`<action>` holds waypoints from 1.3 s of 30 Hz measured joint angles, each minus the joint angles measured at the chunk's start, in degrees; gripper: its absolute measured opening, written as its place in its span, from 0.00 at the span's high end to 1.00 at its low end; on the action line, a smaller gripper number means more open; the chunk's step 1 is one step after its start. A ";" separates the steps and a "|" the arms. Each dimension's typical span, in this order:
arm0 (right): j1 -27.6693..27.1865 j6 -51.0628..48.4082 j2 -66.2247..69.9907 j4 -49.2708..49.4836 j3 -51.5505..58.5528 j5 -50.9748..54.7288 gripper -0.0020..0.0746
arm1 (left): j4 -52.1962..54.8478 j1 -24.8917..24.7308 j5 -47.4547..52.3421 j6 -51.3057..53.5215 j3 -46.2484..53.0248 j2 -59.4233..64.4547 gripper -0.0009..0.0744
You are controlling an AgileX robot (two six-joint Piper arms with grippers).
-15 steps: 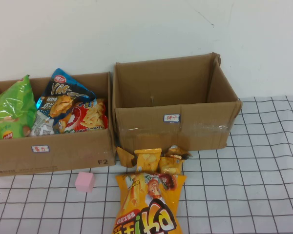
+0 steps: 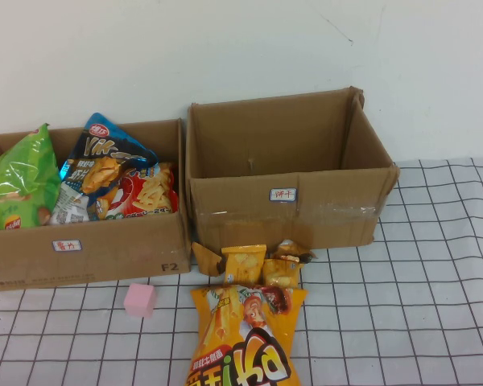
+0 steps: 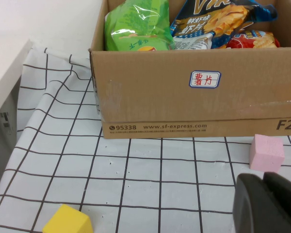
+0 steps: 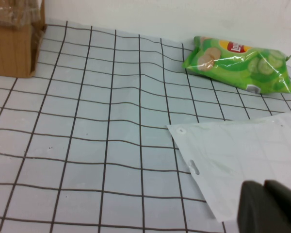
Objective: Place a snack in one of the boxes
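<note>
Left wrist view shows my left gripper [image 3: 266, 204] high over the checked cloth [image 3: 150, 170], just short of the chips box [image 3: 194, 97]. Its jaws look pressed together on nothing. Makes sense, since that box is already stuffed with bags, so no reason to reach in. A pink cube [image 3: 266, 153] sits by the box front and a yellow cube [image 3: 68, 221] nearer me.

My right gripper [image 4: 271, 206] hangs over bare cloth off to the side, also pinched together and empty, beside a flat white bag [image 4: 242, 160] with a green Lay's bag [image 4: 240, 63] beyond it.

Up top, the orange snack bag [image 2: 241, 338] lies in front of the empty right box [image 2: 286, 197], probably the easiest drop. Neither arm shows in that view.
</note>
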 joint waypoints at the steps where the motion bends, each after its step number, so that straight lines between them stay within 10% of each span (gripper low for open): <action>1: 0.00 0.00 0.00 0.00 0.00 0.00 0.97 | 0.00 0.00 0.00 0.00 0.00 0.00 0.99; 13: 0.00 0.27 0.00 7.87 0.00 -0.35 0.97 | 0.00 0.00 0.00 0.00 0.00 0.00 0.99; 21: 0.00 9.04 0.00 50.11 0.22 -0.44 0.97 | 0.00 0.00 0.00 0.00 0.00 0.00 0.99; 27: 0.00 6.67 0.00 56.60 0.22 -1.83 0.97 | 0.00 0.00 0.00 0.00 0.00 0.00 0.99; 39: 0.00 -22.46 0.27 58.90 -5.76 10.20 0.97 | 0.00 0.00 0.33 0.00 -0.05 0.00 0.99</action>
